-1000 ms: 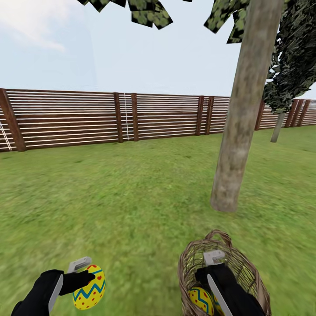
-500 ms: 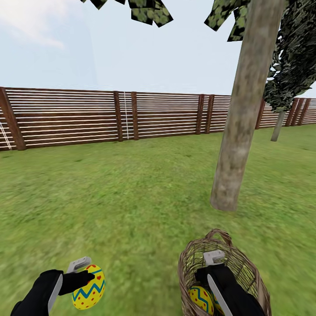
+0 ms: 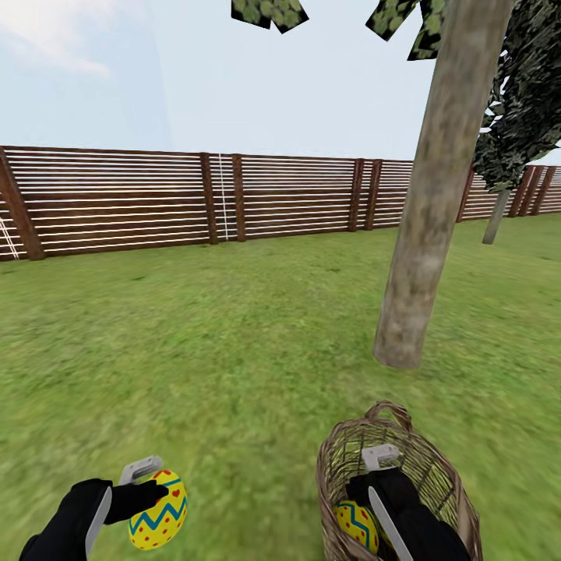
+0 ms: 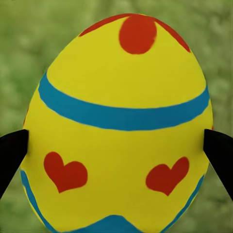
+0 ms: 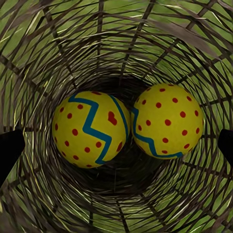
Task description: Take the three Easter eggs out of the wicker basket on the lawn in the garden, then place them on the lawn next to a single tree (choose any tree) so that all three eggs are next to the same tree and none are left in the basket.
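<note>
My left gripper [image 3: 148, 487] pinches an egg [image 3: 158, 509], long axis tilted; open lawn [image 3: 234, 351] ahead. My right gripper [image 3: 382, 467], seemingly spread, sits inside the basket [image 3: 444, 475] near the tree [image 3: 425, 226].

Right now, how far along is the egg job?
Nothing placed yet. In hand: the left gripper is shut on one egg, out of the basket and above the lawn. Left: two eggs lie at the bottom of the wicker basket, the right gripper inside it, open. All three must go down beside the tree.
</note>
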Tool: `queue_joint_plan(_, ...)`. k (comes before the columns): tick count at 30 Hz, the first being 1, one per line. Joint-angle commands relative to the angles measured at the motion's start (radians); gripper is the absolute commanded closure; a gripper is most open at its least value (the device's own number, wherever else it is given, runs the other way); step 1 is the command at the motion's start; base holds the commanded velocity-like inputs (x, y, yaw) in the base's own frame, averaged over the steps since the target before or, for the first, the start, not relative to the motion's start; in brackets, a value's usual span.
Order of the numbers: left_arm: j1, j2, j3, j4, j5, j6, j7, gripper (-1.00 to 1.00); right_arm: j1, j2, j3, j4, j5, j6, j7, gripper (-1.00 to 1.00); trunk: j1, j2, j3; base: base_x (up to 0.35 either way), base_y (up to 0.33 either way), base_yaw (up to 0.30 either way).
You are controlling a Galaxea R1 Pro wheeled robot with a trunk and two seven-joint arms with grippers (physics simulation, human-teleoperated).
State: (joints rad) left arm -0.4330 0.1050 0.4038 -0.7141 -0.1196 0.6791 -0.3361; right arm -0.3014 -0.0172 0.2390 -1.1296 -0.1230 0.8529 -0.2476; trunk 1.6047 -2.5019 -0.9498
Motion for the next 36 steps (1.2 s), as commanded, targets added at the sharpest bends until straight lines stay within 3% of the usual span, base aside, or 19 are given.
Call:
queue_joint_plan(1,-0.001,-0.001,0.004,-0.001,-0.011,0.004,-0.009,1.0,-0.001,-0.001,0.003,-0.001,-0.011,0.003,-0.01,-1.0,0.0,0.0,-0.001,0.0,0.0,0.0)
queue_joint_plan(18,0.0,-0.002,0.004,0.0,-0.011,0.004,-0.009,1.0,-0.001,-0.001,0.003,-0.001,-0.011,0.003,-0.01,-1.0,0.0,0.0,-0.001,0.0,0.0,0.0)
queue_joint_plan(24,0.0,-0.003,0.004,0.001,-0.011,0.004,-0.009,1.0,-0.001,-0.001,0.002,-0.002,-0.012,0.003,-0.01,-1.0,0.002,-0.002,-0.024,0.0,0.0,0.0)
queue_joint_plan(33,-0.001,-0.004,0.004,0.001,-0.011,0.004,-0.009,1.0,-0.001,-0.001,0.002,-0.001,-0.012,0.003,-0.01,-1.0,0.002,-0.002,-0.024,0.0,0.0,0.0)
queue_joint_plan(36,0.0,-0.003,0.004,0.001,-0.011,0.004,-0.009,1.0,-0.001,-0.001,0.002,-0.001,-0.011,0.003,-0.01,-1.0,0.004,-0.003,-0.036,0.0,0.0,0.0)
